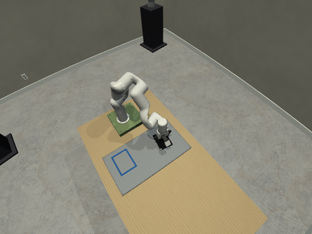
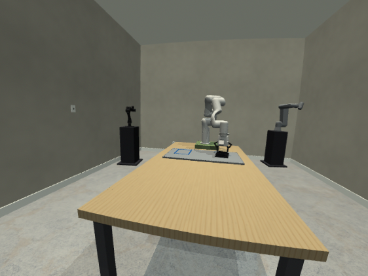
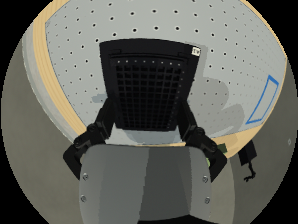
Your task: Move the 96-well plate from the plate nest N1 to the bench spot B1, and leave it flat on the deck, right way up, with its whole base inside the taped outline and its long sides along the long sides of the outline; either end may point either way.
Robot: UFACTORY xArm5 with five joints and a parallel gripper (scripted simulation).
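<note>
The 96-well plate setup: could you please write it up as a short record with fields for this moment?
plate: black 96-well plate, flat, in the plate nest on the grey deck
gripper: gripper open, fingers straddling the plate's near end, holding nothing
target: blue taped outline, nothing inside it, at the deck's other end
arm base: green base plate on the wooden table
task state: plate not yet lifted
</note>
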